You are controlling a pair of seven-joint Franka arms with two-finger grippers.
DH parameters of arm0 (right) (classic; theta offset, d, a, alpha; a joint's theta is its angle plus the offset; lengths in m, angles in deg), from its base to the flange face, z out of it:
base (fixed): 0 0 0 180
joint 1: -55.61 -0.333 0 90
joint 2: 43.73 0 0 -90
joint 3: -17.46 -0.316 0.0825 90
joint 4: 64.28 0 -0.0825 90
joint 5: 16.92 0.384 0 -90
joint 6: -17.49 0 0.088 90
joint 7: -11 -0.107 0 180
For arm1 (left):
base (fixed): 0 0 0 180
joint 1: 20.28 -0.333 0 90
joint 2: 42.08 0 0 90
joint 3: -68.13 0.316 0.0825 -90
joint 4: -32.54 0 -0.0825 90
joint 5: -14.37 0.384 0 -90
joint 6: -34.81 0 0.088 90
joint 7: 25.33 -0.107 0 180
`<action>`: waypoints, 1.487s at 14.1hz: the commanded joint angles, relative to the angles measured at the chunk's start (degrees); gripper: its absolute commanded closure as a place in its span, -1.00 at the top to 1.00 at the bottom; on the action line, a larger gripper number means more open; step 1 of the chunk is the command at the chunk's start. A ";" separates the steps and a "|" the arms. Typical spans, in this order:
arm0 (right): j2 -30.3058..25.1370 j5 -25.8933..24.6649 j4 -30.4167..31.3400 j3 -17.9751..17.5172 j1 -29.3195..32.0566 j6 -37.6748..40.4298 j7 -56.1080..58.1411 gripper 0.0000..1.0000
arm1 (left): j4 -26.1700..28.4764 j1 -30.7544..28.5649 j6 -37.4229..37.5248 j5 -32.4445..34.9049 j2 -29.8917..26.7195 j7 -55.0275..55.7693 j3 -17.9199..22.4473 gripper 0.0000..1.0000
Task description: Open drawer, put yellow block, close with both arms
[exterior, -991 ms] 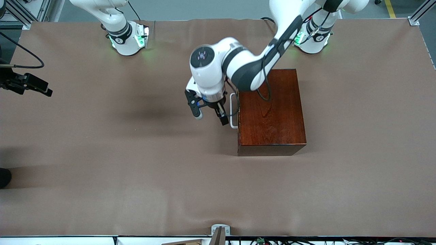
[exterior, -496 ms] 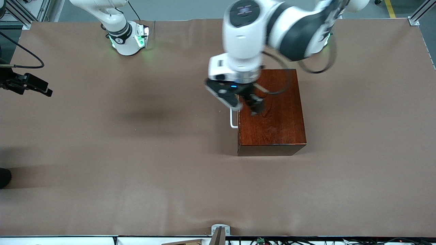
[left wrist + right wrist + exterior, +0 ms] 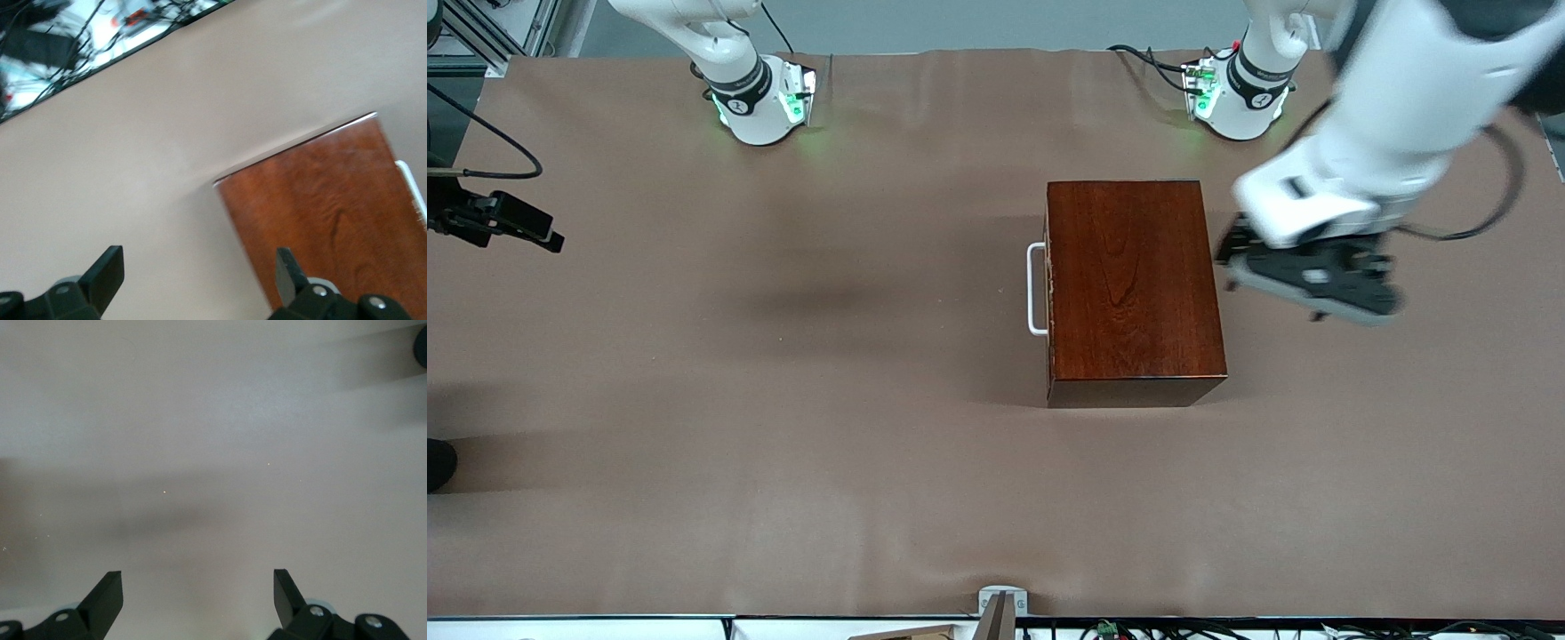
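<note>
Here the left hand [image 3: 1307,280] is hanging above the brown counter [image 3: 783,400] just beside the wooden box [image 3: 1134,289], toward the left arm's end, its fingers [image 3: 107,270] spread wide and holding nothing. The drawer [image 3: 1048,284] is sitting shut in the box, its white handle [image 3: 1035,289] facing the right arm's end. The right hand [image 3: 197,593] is waiting over bare counter, fingers likewise spread and holding nothing.
</note>
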 commanded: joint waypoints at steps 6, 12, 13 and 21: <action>-0.41 -0.42 0.10 -0.12 0.81 0.28 -0.50 1.00 | 5.59 -14.88 8.34 -6.96 -5.81 0.96 -0.66 1.00; -0.41 0.37 0.19 -0.04 1.52 -0.06 -0.59 1.00 | 13.58 -12.80 5.10 -8.29 -9.94 3.41 3.28 1.00; -0.41 0.29 0.19 -0.04 1.43 -0.15 -0.59 1.00 | 14.90 -10.96 4.83 -8.37 -10.82 4.64 5.21 1.00; -0.41 0.29 0.37 -0.12 1.25 -0.33 -0.68 1.00 | 15.18 -9.27 4.30 -9.08 -11.18 5.26 7.78 1.00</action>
